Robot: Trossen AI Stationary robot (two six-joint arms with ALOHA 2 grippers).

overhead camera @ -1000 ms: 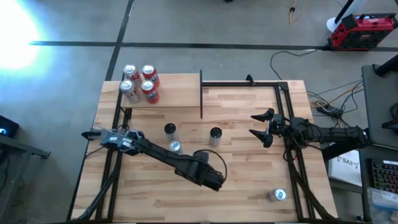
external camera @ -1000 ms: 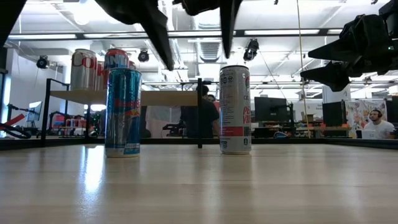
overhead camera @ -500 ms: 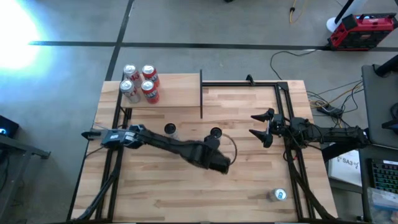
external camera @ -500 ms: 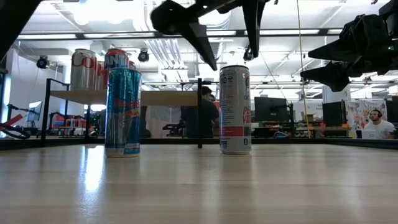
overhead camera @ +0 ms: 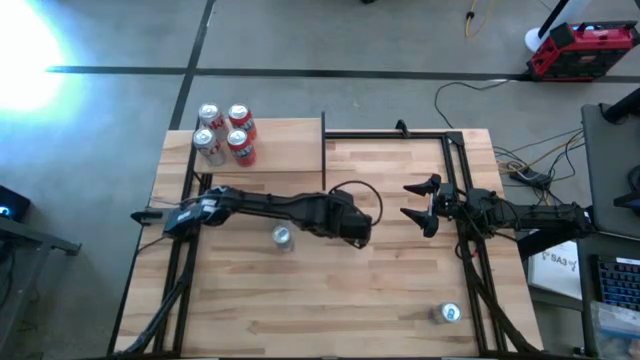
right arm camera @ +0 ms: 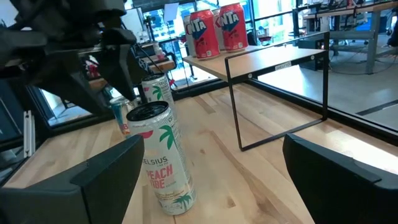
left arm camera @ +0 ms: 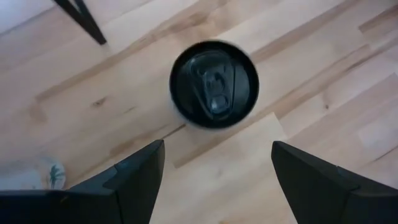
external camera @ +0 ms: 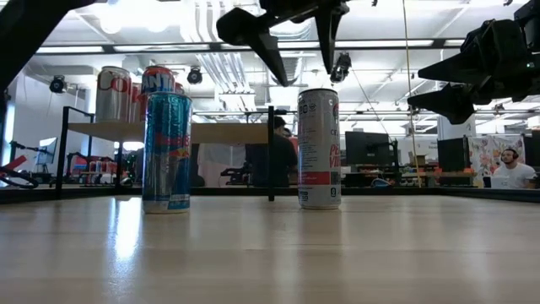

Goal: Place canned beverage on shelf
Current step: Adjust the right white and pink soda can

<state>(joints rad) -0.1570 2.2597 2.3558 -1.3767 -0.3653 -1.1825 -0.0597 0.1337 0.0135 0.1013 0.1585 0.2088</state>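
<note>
A tall white can with a black top (external camera: 319, 148) stands upright on the table's middle (left arm camera: 214, 84) (right arm camera: 163, 155). My left gripper (external camera: 304, 74) (left arm camera: 217, 149) hangs open above it, pointing steeply down and touching nothing; in the high view the arm (overhead camera: 345, 215) covers the can. A blue can (external camera: 167, 152) (overhead camera: 282, 237) stands to the left. The shelf (overhead camera: 275, 150) (right arm camera: 273, 59), a pale board on a black frame, sits at the far left and bears several red-and-silver cans (overhead camera: 225, 133). My right gripper (overhead camera: 407, 200) waits open at the right, level.
Another can (overhead camera: 448, 314) stands near the table's front right corner. A silver can (right arm camera: 155, 90) stands behind the white one. The shelf's black frame leg (overhead camera: 324, 150) rises just beyond the white can. Black rails (overhead camera: 455, 170) run along the table's sides.
My left gripper has swung from over the table's near middle toward the far edge and a little right, rising slightly and rolling about its own line. It now hangs over the white can. Its fingers stay apart. No can has moved.
</note>
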